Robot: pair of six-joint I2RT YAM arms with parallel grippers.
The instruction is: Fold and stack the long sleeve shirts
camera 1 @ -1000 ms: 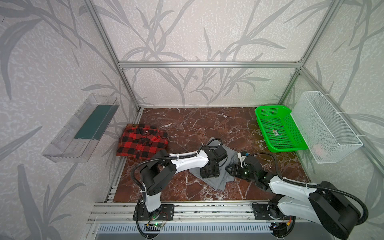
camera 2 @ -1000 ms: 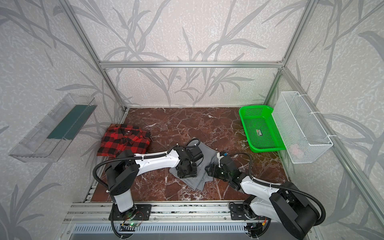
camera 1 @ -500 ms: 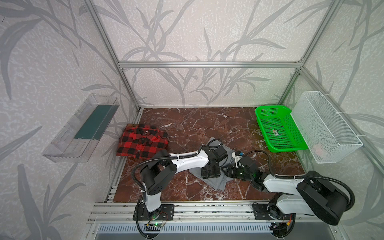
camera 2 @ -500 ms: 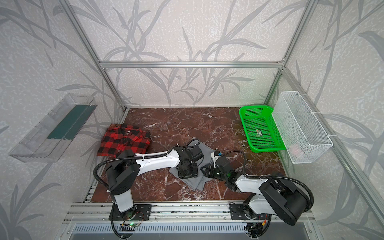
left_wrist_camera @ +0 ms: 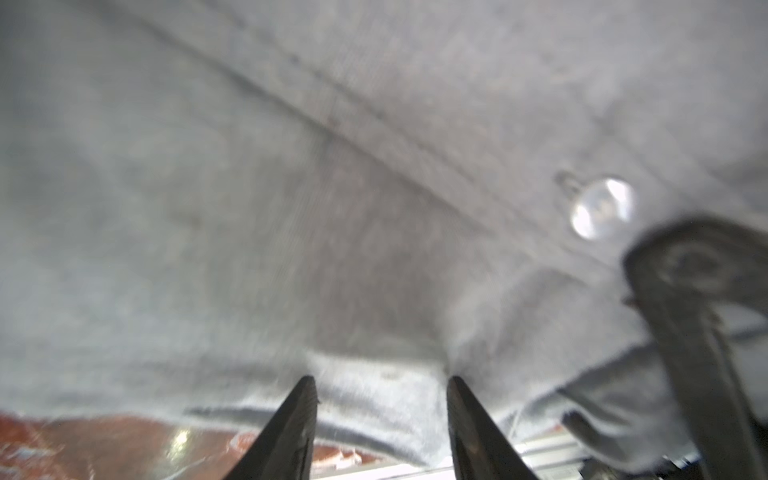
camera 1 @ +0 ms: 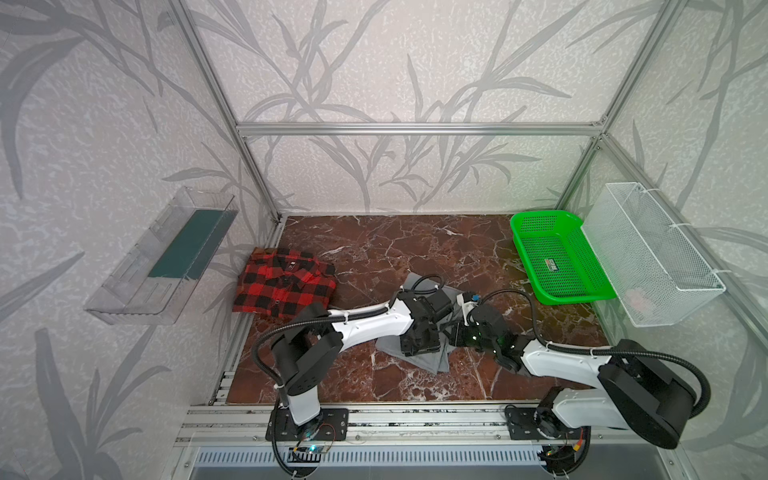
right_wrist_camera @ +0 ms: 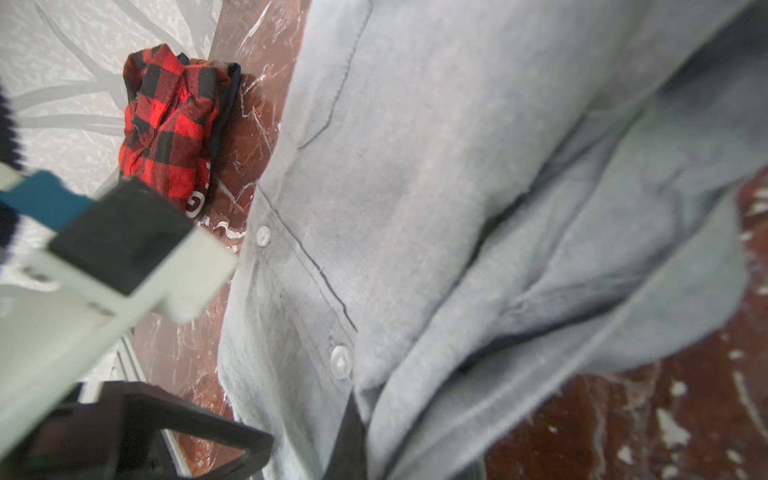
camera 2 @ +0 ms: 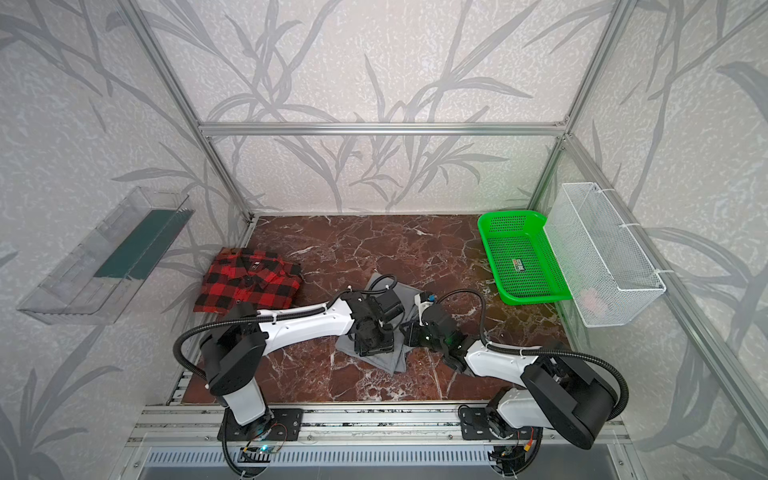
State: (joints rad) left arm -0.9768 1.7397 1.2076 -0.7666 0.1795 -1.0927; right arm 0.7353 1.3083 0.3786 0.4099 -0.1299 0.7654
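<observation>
Gray shirt lies crumpled, front-left of green basket. Plaid shirt folded flat, far left of basket. L gripper approx half-open, tips just above gray fabric. R gripper closed tight, pinching gray shirt's edge on basket side.

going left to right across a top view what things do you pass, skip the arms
clear wall bin → plaid shirt → gray shirt → green basket → white wire basket
</observation>
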